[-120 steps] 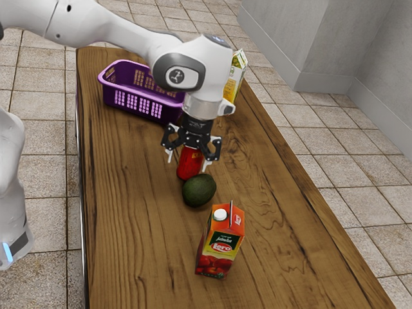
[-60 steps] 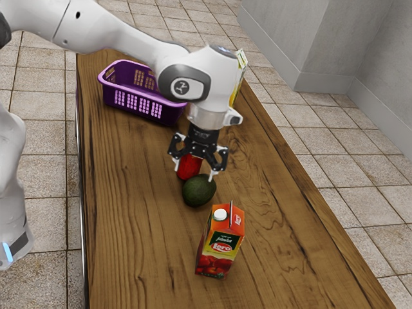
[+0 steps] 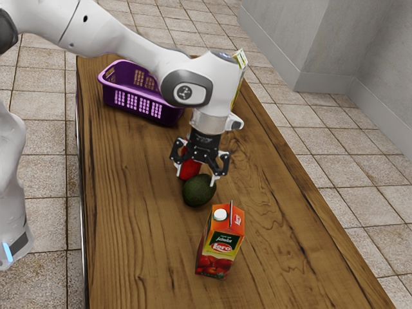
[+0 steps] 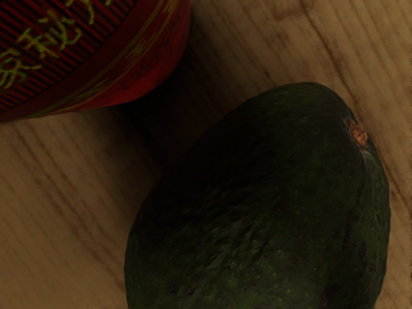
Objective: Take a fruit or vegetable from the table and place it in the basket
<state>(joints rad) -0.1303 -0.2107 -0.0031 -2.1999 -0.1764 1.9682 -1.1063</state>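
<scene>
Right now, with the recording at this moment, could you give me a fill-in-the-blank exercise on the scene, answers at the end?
The basket on the table is ____ in colour.
The dark green fruit by the gripper is an ____.
The gripper is not shut on anything: its two fingers are ____.
The cap on the red and orange carton is ____ in colour.

Missing words: purple; avocado; open; white.

The exterior view is bright. The wrist view is dim, with a dark shadow beside the bumpy green avocado.
</scene>
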